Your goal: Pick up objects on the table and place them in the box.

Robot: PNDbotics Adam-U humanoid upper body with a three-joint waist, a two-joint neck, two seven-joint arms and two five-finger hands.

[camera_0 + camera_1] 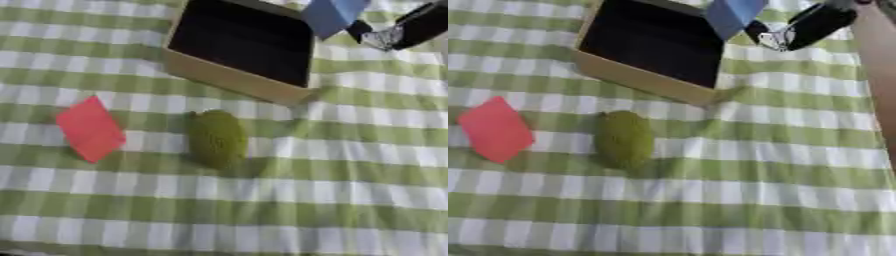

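A tan box [223, 75] with a dark inside stands at the top middle of the checked cloth. Over its far right corner hangs a blue block [331, 15], held by my right hand [359, 29], which comes in from the upper right on a black arm [820, 25]. How the fingers sit on the blue block is hidden behind it. A red block lies on the cloth at the left. A green oval object [216, 137] lies in the middle, just in front of the box. My left hand shows in neither view.
The green and white checked cloth [332, 200] covers the table. At the right edge of the right eye view a brown strip [878, 75] runs beyond the cloth's edge.
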